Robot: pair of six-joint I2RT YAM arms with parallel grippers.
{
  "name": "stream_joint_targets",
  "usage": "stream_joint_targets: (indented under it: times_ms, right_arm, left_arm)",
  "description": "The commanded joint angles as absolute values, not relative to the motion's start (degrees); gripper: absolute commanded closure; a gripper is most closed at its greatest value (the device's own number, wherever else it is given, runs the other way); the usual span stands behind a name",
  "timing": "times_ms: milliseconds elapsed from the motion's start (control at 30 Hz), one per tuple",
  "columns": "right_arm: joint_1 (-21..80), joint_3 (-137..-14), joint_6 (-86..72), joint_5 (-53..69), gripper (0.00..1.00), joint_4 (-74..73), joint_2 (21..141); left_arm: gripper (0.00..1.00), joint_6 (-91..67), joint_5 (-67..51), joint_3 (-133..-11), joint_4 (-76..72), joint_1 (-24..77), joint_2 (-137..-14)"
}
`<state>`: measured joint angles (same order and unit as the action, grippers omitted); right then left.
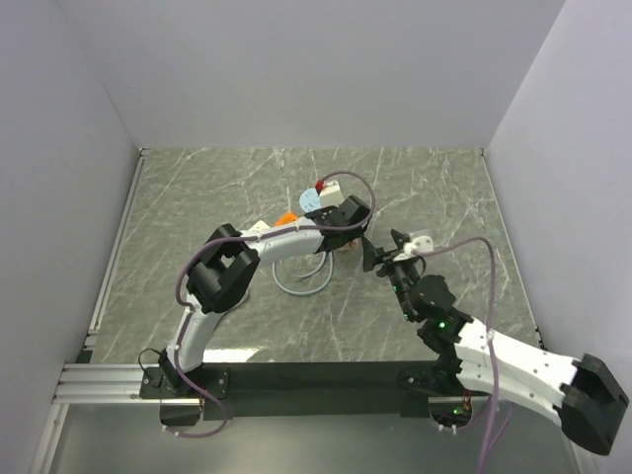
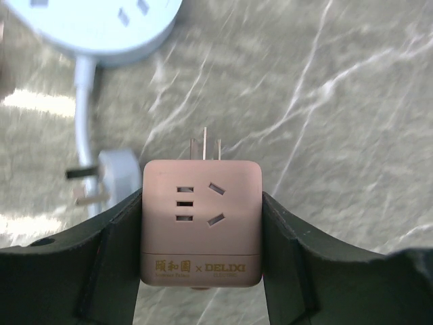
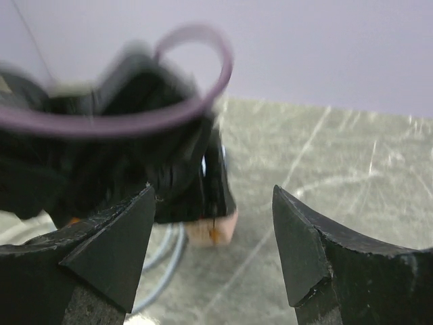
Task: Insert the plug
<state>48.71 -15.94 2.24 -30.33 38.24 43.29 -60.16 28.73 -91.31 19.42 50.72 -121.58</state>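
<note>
Left claw (image 2: 201, 202) around plug (image 2: 201, 227); socket (image 2: 101, 30) cropped

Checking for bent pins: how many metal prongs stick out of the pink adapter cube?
3, at the far edge of the pink adapter cube, left wrist view: left prong, middle prong, right prong. None appears hidden.

Left arm (image 1: 222, 276) was extended forward, elbow bent; left gripper (image 2: 201, 223) was clamped on the adapter cube (image 2: 203, 261). Right arm (image 1: 494, 351) was angled inward; right gripper (image 3: 213, 227) was held wide apart
</note>
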Motion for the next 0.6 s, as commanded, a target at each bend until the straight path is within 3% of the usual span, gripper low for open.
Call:
stream_joint_targets:
  times_ms: [0,167,200,300,367,400,567]
  right_arm:
    - [48.34,-18.72,0.97,-30.85,0.23,38.23,48.85]
    - [48.34,-18.73,0.09,-30.15,0.22,38.58,52.65]
    - [48.34,-18.63,0.09,-30.32,0.23,38.58,52.56]
    - [48.34,-17.93,-1.3,-30.58,0.22,38.15,51.68]
    - [48.34,-17.4,-1.49,-30.85,0.22,38.06,51.15]
    - [48.34,-17.23,-1.67,-30.85,0.22,37.71,51.07]
    - [48.43,-17.05,-2.63,-30.76,0.22,36.91,51.77]
  left_arm:
    - [0.98,-56.87,32.96,-97.46,20.03,50.8,-122.96]
    - [0.8,-54.58,27.88,-96.95,18.2,50.36,-123.05]
    - [0.66,-54.32,27.34,-95.64,16.71,50.36,-122.61]
    - [0.48,-53.26,25.41,-94.57,15.47,50.27,-121.29]
    - [0.41,-53.09,24.7,-94.83,15.82,50.19,-121.2]
    - [0.23,-53.61,24.44,-95.1,16.69,50.19,-121.2]
    - [0.17,-53.53,21.71,-91.06,12.83,49.57,-118.74]
